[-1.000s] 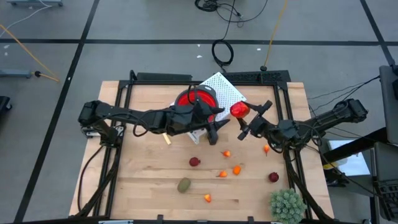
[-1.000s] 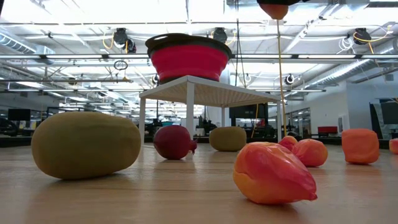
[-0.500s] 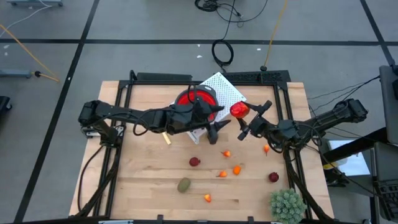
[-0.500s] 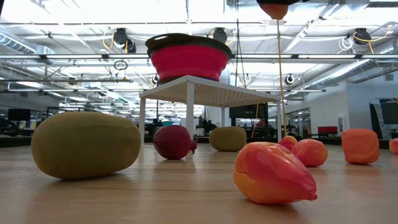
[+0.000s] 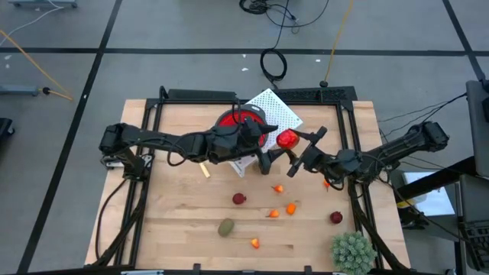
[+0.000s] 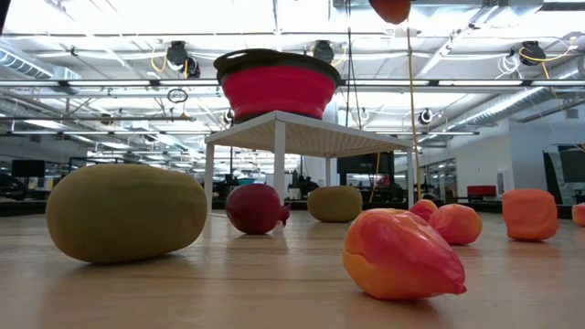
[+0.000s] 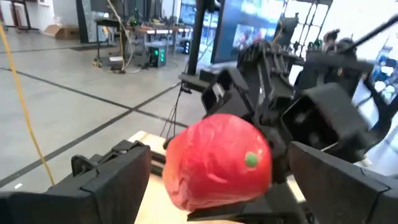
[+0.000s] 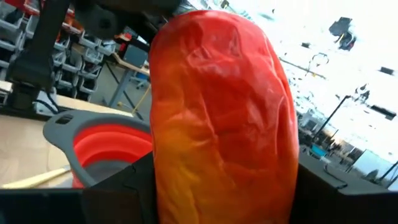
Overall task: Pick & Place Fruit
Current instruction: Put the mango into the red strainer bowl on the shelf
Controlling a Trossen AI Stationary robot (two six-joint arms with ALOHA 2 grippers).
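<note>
Most of the job looks undone. The left pincer (image 5: 263, 159) hangs spread at the red bowl (image 5: 238, 122)'s five o'clock edge, holding nothing. Just right of it, the right pincer (image 5: 294, 153) pinches a red-orange fruit (image 5: 286, 139) above the bench (image 5: 176, 221), close to the bowl. Seven or so pieces (image 5: 239, 198) lie scattered toward six o'clock. The left arm crowds the bowl; a green plant ball (image 5: 352, 251) sits clear at five o'clock.

I see red bowl (image 5: 238, 121) on white perforated stand (image 5: 276, 109); spiky green ball (image 5: 352, 252) at table's (image 5: 176, 221) corner; possibly knife handle (image 5: 204, 171) nearby.
</note>
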